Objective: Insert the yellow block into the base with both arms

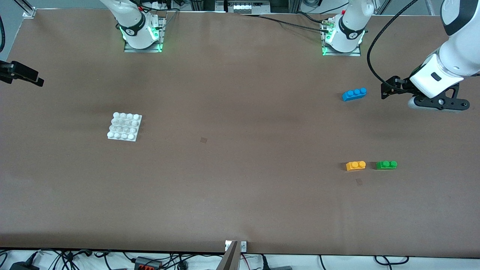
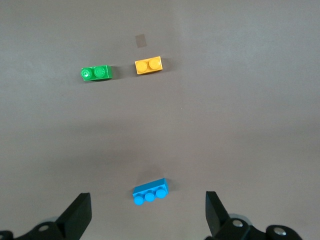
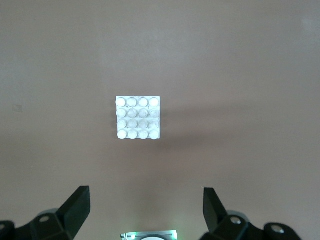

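The yellow block (image 1: 355, 165) lies on the brown table toward the left arm's end, beside the green brick (image 1: 386, 164). It also shows in the left wrist view (image 2: 148, 65). The white studded base (image 1: 125, 126) lies toward the right arm's end and shows in the right wrist view (image 3: 138, 118). My left gripper (image 1: 390, 89) hangs open and empty in the air beside the blue brick (image 1: 354, 94); its fingers (image 2: 80, 216) stand wide apart. My right gripper (image 1: 26, 73) is open and empty, up at the right arm's end of the table, with its fingers (image 3: 77, 207) wide apart.
The blue three-stud brick (image 2: 150, 190) lies farther from the front camera than the yellow block. The green brick (image 2: 97, 73) lies close beside the yellow one. Small dark marks (image 1: 203, 140) dot the table. A camera post (image 1: 232, 255) stands at the near edge.
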Controlling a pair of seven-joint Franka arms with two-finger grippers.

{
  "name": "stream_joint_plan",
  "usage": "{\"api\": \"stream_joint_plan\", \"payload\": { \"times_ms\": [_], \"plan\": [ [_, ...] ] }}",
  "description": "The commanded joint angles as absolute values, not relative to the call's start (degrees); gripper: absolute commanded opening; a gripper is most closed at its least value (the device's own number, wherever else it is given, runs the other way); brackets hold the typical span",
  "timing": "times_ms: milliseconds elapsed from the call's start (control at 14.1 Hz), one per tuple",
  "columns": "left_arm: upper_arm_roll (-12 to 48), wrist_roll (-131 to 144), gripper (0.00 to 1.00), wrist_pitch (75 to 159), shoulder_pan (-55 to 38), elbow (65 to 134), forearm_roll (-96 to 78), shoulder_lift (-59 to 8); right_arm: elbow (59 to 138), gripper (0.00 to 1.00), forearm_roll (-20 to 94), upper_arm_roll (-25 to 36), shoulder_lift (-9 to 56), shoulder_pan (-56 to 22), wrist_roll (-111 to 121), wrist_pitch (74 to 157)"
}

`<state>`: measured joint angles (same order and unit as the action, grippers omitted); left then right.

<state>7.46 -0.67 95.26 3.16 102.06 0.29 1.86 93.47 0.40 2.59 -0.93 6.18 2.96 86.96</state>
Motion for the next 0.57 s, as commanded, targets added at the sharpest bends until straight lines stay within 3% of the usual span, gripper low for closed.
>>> {"api": "stream_joint_plan", "payload": {
  "times_ms": [0, 498],
  "plan": [
    [7.65, -1.23, 1.00, 95.10, 3.69, 102.48, -0.53, 2.37, 92.90, 1.00, 0.27, 2.29, -0.97, 7.12, 3.34, 86.83],
    [7.56, -1.14, 1.00, 94.92, 3.78, 101.52, -0.53, 2.11, 92.81, 1.00, 0.09, 2.20, -0.26, 7.30, 3.43, 87.98]
  ]
}}
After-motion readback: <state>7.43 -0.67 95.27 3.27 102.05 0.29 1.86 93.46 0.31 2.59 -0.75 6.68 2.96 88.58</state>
